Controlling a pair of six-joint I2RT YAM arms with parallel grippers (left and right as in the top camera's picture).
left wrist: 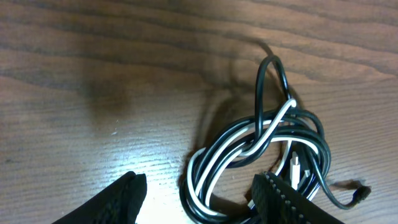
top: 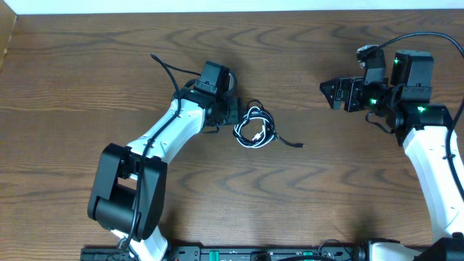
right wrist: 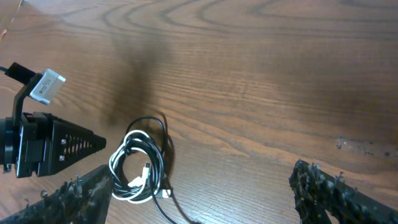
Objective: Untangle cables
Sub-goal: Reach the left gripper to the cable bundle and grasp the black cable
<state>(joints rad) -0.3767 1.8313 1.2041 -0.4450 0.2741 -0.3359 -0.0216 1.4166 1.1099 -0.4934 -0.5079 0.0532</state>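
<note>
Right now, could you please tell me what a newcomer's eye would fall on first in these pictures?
The small tangled coil of thin black and white cables lies in the middle of the brown wood-grain table, one black plug end trailing rightward. The left gripper sits close at its left side, jaws apart; the right gripper hangs far off to the right, jaws wide and empty.

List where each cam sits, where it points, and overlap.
Overhead: above the table, looking straight down; left arm, right arm, left gripper by the cable bundle, right gripper apart.
Left wrist: on left arm, looking down at the bundle close up; own fingers at bottom.
Right wrist: on right arm, looking across the table at the bundle; own fingers at bottom.
Shared: all three show the bundle; right wrist also shows the left gripper.
</note>
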